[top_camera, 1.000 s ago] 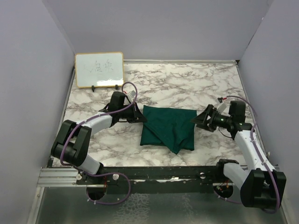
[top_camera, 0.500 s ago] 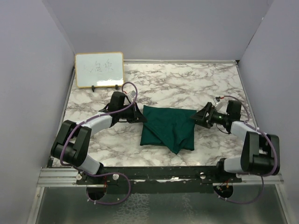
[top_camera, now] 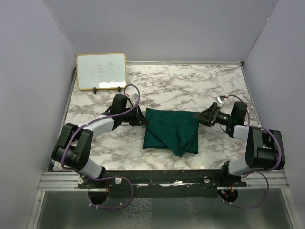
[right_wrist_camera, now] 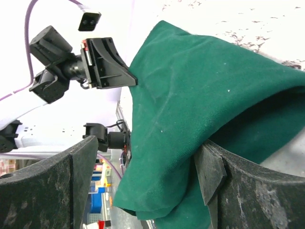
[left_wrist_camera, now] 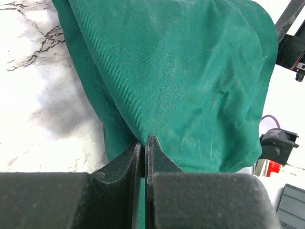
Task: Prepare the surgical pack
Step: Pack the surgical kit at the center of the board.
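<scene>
The surgical pack shows only as a dark green drape (top_camera: 171, 131), folded into a bundle in the middle of the marble table; no tray, instruments or gauze show. My left gripper (top_camera: 144, 119) is shut on the drape's upper left corner, and the left wrist view has green fabric (left_wrist_camera: 190, 76) pinched between the closed jaws of that gripper (left_wrist_camera: 144, 143). At the drape's upper right corner my right gripper (top_camera: 200, 117) stands open. In the right wrist view its jaws (right_wrist_camera: 150, 152) straddle a fold of the drape (right_wrist_camera: 190, 105), with one finger (right_wrist_camera: 212, 169) against the cloth.
A wood-framed whiteboard (top_camera: 101, 71) stands at the back left of the marble table (top_camera: 190, 86). Grey walls close in the left, right and back sides. A black rail (top_camera: 167, 176) with both arm bases runs along the near edge.
The right arm has swung and rolled its wrist, bringing its gripper up to the drape's upper right corner with wider jaws. The left gripper and the drape have stayed put.
</scene>
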Robot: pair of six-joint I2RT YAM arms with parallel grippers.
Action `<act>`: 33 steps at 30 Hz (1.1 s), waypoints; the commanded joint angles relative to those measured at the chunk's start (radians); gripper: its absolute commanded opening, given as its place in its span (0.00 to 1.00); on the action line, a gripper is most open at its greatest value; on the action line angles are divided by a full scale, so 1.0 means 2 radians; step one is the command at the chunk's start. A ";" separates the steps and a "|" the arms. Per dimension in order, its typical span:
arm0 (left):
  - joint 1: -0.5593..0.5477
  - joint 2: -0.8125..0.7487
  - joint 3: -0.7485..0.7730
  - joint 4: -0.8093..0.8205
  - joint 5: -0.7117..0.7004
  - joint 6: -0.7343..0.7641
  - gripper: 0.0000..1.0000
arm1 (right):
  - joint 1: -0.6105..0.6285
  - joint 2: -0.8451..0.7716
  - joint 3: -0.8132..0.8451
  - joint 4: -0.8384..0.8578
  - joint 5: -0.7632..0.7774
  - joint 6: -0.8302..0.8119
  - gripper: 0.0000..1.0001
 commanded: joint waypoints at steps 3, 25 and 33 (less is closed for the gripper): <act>0.001 -0.012 -0.013 0.006 0.009 -0.003 0.00 | 0.017 0.025 -0.023 0.140 -0.046 0.082 0.82; 0.008 -0.037 -0.020 -0.013 -0.005 0.008 0.00 | 0.010 -0.223 -0.021 -0.320 0.033 -0.066 0.52; 0.011 -0.041 -0.016 -0.030 -0.001 0.017 0.00 | 0.008 -0.263 0.042 -0.585 0.322 -0.112 0.48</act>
